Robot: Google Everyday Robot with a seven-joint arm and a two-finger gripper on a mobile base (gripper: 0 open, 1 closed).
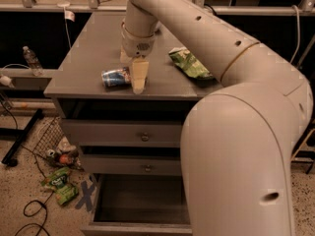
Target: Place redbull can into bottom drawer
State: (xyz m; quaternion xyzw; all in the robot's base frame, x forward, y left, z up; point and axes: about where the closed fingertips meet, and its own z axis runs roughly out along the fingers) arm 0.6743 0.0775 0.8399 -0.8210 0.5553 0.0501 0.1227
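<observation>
The redbull can (114,76), blue and silver, lies on its side near the front edge of the grey cabinet top (93,48). My gripper (138,78) points straight down at the can's right end and touches or nearly touches it. The bottom drawer (140,205) is pulled open below, and its dark inside shows nothing in it. My large pale arm crosses the right half of the view and hides the drawer's right part.
A green snack bag (191,63) lies on the top to the right of the gripper. Two shallower drawers with knobs (144,137) sit slightly open above the bottom one. Green wrappers (59,185), a wire basket (49,136) and a cable lie on the floor at left.
</observation>
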